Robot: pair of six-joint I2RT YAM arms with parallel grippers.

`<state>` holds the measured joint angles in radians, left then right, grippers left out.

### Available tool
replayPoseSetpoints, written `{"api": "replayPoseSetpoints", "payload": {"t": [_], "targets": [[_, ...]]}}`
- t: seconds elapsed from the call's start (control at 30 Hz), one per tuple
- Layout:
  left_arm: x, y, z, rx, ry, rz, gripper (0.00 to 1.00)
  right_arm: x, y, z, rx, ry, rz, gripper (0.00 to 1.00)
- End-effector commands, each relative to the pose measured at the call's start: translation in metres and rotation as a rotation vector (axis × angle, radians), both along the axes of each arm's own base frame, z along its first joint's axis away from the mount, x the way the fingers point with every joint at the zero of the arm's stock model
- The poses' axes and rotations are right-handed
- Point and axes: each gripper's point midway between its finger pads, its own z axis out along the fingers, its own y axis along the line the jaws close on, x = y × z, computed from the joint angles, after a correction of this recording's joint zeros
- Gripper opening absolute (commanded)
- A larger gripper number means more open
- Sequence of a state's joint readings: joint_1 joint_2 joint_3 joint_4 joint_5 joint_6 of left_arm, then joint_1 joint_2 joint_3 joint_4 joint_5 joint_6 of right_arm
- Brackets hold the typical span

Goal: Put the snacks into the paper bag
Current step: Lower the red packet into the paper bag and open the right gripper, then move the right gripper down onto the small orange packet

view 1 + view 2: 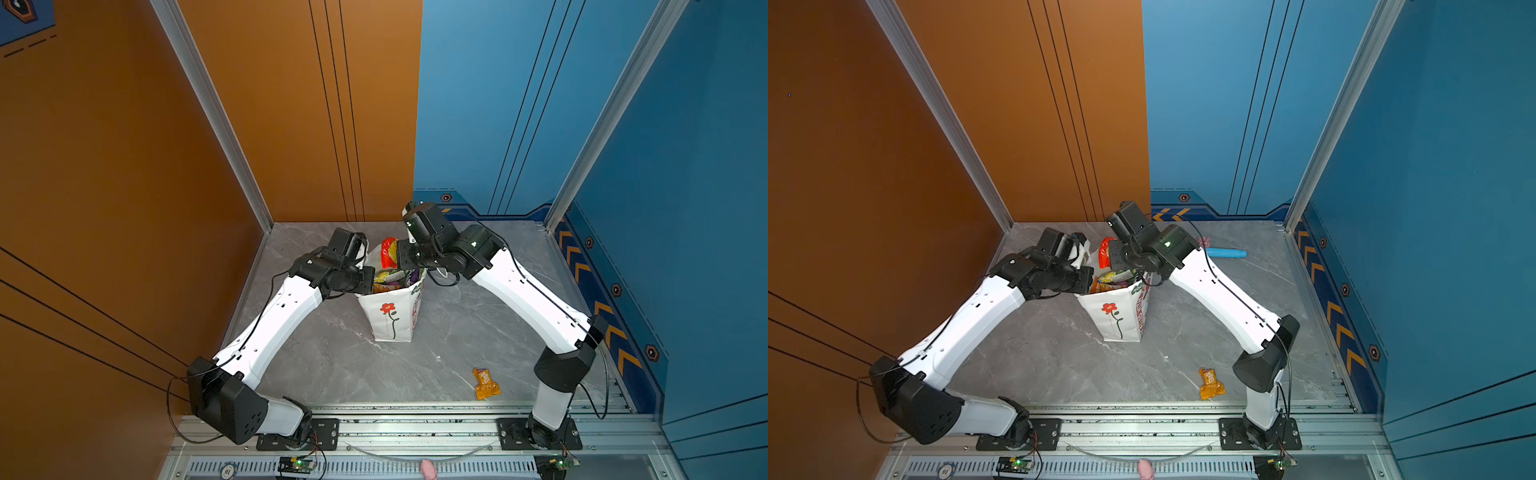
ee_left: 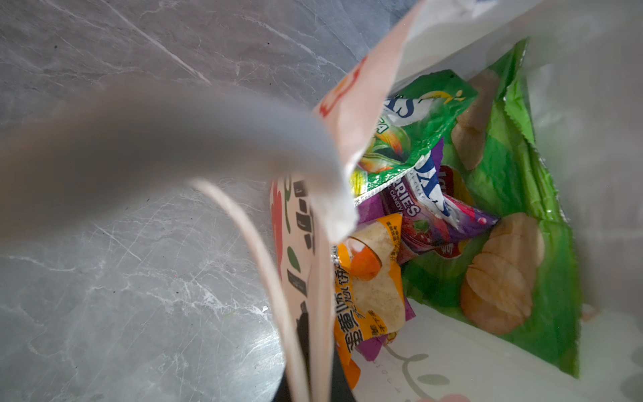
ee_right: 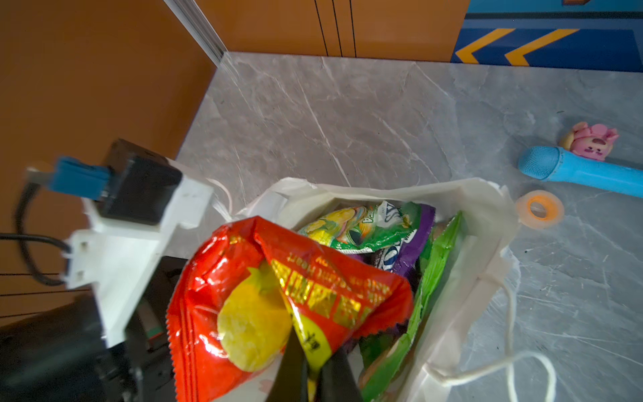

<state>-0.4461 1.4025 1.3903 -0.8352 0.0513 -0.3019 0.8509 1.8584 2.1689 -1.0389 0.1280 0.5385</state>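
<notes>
Paper bag [image 1: 380,324] — white, flower-printed, upright, snacks [image 2: 428,115] inside, red packet [image 3: 222,278] above

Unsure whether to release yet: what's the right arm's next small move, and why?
Probably lower slightly, then open. The right gripper is shut on the red packet over the bag, whose rim the left gripper pinches.

The white paper bag [image 1: 380,322] is showing a red flower on a green stem. The shiny red packet [image 3: 222,278] is showing a yellow fruit picture. The big green chips bag [image 2: 504,195] and the purple candy packet [image 2: 417,222] are shining. The grey stone table [image 1: 332,365] is showing thin white lines.
</notes>
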Motion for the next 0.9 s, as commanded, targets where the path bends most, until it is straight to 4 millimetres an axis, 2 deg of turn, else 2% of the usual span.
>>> {"api": "replayPoseSetpoints", "payload": {"t": [0.0,0.13,0.23,0.43,0.7,0.87], "targets": [[0.011,0.000,0.036,-0.023,-0.156,0.000,0.00,-0.003,-0.004,-0.007,-0.061,0.020,0.028,0.05],[0.011,0.002,0.037,-0.019,-0.161,0.005,0.00,-0.001,-0.001,-0.026,-0.112,0.046,0.028,0.07],[0.011,0.002,0.037,-0.017,-0.162,0.005,0.00,0.000,-0.002,-0.029,-0.123,0.049,0.022,0.11],[0.012,0.002,0.037,-0.019,-0.161,0.004,0.00,0.001,-0.006,-0.024,-0.117,0.039,0.008,0.31],[0.012,0.001,0.035,-0.017,-0.155,0.006,0.00,-0.004,-0.008,-0.015,-0.097,0.033,0.009,0.34],[0.012,0.002,0.035,-0.014,-0.155,0.005,0.00,-0.018,-0.016,0.007,-0.067,0.011,0.013,0.34]]}}
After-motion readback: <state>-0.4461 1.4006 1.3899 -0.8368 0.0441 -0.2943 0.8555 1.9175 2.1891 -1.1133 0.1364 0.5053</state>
